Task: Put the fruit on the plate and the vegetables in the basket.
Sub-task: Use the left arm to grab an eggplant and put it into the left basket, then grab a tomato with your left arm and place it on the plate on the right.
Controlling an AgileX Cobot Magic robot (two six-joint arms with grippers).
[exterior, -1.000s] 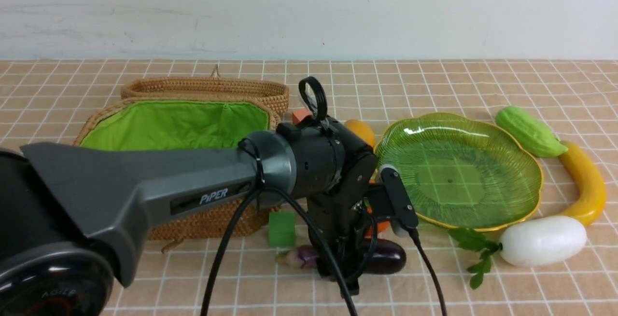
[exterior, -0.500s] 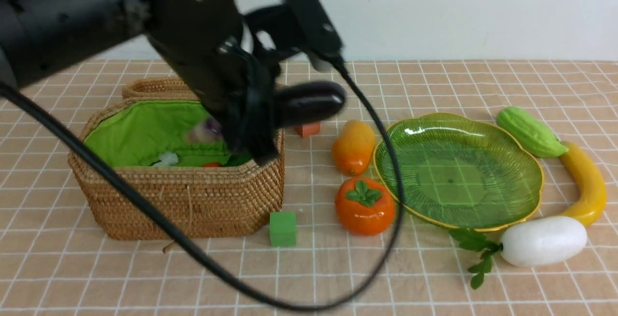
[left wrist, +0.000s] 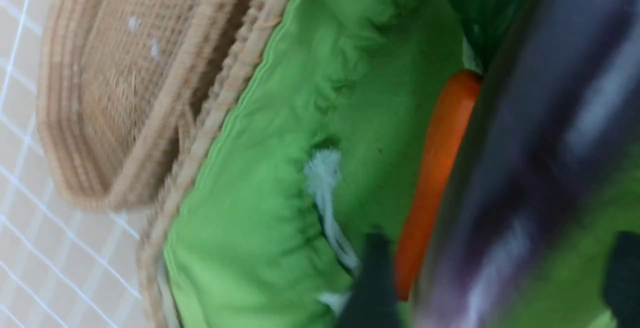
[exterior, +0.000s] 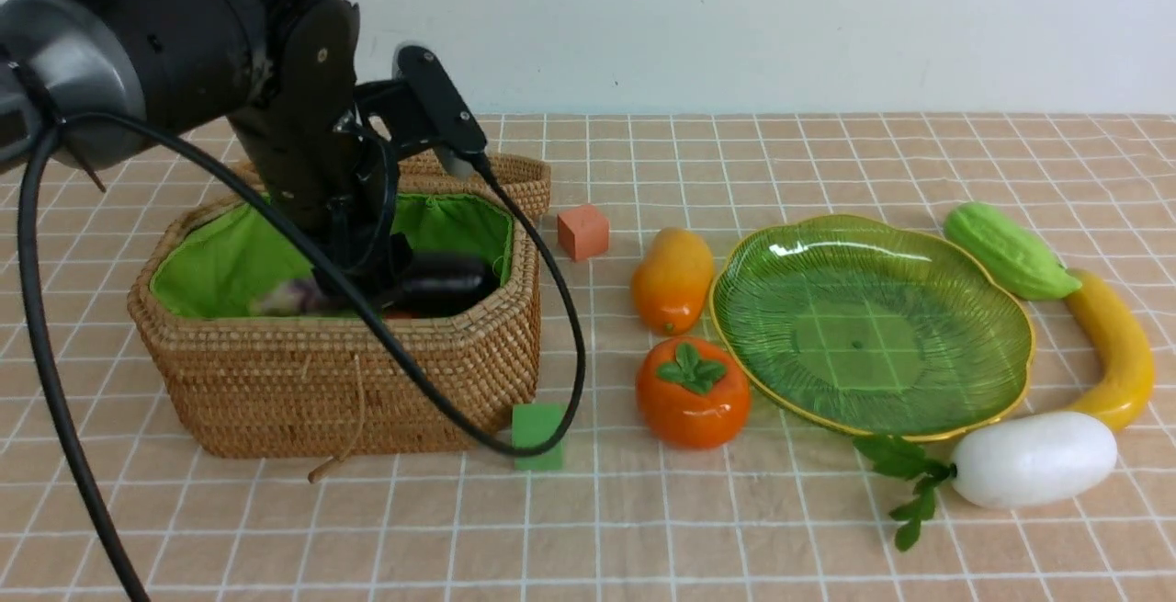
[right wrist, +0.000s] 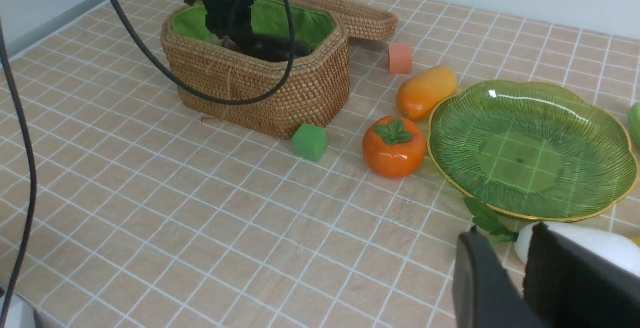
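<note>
My left gripper [exterior: 363,276] is down inside the wicker basket [exterior: 349,381]. Its jaws stand wide apart around the blurred purple eggplant [left wrist: 525,142], with green lining showing beside it. The eggplant [exterior: 441,282] lies in the basket next to the carrot [left wrist: 435,168]. The mango [exterior: 672,278] and the persimmon [exterior: 693,391] sit left of the green plate [exterior: 873,322], which holds nothing. The gourd [exterior: 1009,249], banana [exterior: 1113,345] and white radish [exterior: 1034,458] lie at the plate's right. My right gripper [right wrist: 507,233] is part open and empty, just before the radish [right wrist: 590,248].
An orange foam cube [exterior: 582,231] sits right of the basket's lid [exterior: 514,175]. A green foam cube [exterior: 537,437] lies at the basket's front right corner. The left arm's black cable [exterior: 570,345] loops over the basket's front.
My left arm lifted the eggplant off the table in front, swung it left over the basket and lowered it in. The jaws now stand apart.
</note>
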